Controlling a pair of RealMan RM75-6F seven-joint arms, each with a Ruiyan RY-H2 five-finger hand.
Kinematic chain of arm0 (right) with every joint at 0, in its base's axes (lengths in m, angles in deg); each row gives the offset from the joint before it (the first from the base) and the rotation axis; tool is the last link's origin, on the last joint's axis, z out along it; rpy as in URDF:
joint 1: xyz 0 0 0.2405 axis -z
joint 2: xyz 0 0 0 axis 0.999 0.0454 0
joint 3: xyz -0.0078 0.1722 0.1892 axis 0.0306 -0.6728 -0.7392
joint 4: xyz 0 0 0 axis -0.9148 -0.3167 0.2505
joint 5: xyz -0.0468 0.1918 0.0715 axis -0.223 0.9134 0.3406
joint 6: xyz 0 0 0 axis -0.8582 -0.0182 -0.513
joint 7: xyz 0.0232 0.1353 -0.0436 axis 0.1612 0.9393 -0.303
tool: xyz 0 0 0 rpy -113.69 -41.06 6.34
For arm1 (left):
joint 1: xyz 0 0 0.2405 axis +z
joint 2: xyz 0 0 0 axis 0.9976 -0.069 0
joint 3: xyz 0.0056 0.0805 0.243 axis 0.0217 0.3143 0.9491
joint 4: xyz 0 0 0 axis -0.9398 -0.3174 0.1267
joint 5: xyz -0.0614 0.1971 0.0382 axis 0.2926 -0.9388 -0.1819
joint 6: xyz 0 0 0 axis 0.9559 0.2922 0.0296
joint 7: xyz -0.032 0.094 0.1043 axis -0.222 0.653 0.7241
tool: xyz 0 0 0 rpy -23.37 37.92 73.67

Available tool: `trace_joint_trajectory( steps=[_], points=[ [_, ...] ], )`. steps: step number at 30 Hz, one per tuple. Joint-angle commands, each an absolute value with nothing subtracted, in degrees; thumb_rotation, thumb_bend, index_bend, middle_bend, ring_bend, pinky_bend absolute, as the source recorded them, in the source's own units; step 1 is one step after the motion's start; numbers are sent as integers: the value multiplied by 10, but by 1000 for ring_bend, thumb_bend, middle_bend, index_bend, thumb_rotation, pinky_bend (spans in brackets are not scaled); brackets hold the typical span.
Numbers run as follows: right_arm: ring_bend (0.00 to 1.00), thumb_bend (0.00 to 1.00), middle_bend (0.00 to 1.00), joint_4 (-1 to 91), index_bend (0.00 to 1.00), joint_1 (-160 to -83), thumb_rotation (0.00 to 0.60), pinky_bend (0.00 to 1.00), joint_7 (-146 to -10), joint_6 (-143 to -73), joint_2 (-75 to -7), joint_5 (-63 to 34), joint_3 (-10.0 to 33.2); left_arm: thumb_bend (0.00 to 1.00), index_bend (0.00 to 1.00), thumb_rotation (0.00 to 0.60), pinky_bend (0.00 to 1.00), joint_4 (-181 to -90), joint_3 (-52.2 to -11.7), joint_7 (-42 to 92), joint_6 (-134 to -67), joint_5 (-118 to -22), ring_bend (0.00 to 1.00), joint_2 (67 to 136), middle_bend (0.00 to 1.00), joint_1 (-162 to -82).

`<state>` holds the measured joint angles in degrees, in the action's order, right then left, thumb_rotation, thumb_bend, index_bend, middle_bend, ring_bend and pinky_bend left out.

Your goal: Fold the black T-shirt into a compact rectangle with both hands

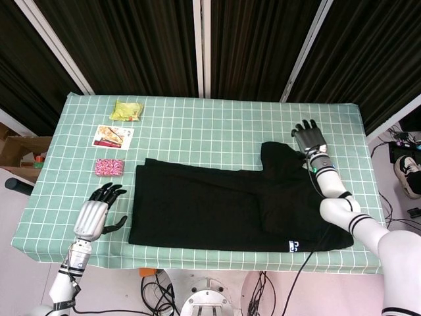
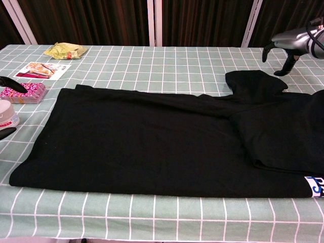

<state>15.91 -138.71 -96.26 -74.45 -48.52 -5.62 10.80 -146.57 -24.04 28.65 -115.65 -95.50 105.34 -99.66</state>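
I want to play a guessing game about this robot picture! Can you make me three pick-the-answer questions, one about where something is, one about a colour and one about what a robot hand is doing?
1. Where is the yellow packet?
A) far left corner of the table
B) on the shirt
C) in a robot hand

2. What colour is the T-shirt?
A) white
B) black
C) red

3. What is the right robot hand doing?
A) holding a cup
B) hovering open by the shirt's sleeve
C) resting on the card

Answers: 1 A, it lies by the far left table edge. 2 B, the cloth is black. 3 B, its fingers are spread and hold nothing.
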Motion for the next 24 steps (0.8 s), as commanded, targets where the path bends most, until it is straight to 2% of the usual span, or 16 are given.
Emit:
trace_joint_trajectory(
  steps=[1,5,8,18,24],
  points=[
    [0,190,149,202,343,-1353,600,70,-928,-772,-450,-81,118,261,243,535,204,-1461,-240,283,-1156,-954,98,1058,157,-995],
    [0,181,147,246,355,-1316,600,64,-878,-800,-412,-131,136,261,243,530,204,-1457,-242,280,-1153,-955,98,1063,156,-997],
    [0,181,143,238,360,-1304,600,58,-861,-819,-413,-168,150,262,243,525,203,-1457,-244,281,-1148,-956,97,1066,155,-1000],
    [0,182,144,114,387,-1320,600,55,-785,-839,-504,-250,164,261,242,519,202,-1469,-251,282,-1142,-952,98,1062,151,-1004],
    [0,272,157,39,441,-1326,600,55,-729,-855,-555,-297,182,261,242,519,202,-1471,-251,271,-1141,-943,97,1055,150,-999]
  ],
)
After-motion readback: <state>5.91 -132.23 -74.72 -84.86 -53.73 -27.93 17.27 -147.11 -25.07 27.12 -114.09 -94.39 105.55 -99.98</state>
